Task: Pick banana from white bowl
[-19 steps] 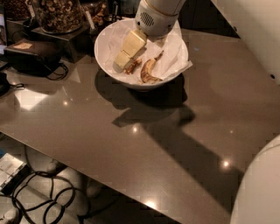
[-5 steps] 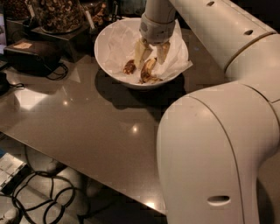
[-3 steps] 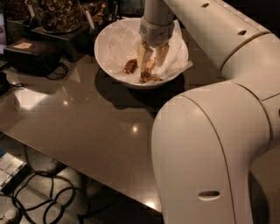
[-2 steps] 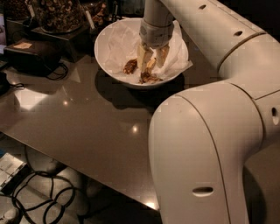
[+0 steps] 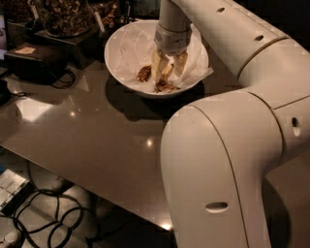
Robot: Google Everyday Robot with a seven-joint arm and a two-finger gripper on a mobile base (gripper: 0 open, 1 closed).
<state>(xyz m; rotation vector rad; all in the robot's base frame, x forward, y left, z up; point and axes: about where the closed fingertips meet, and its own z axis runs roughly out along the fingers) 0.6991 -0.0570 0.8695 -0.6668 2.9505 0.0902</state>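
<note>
Still unlifted: banana [image 5: 163, 85], lying toward six o'clock inside white bowl [image 5: 113, 59]. Come down from above to straddle its twelve o'clock end: tool [image 5: 167, 73], pinching or merely spread, cannot tell. Below, worktop [image 5: 97, 138]. Lift pending.

A glossy dark table [image 5: 97, 140] carries a corded black box [image 5: 34, 60] beside a filled jar [image 5: 63, 14]; cables [image 5: 53, 215] lie below.

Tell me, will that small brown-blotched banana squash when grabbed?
Probably soft: the small brown-blotched banana looks overripe, so may squash. It might slide on the crinkled paper lining the glossy white bowl, where the gripper sits over it.
</note>
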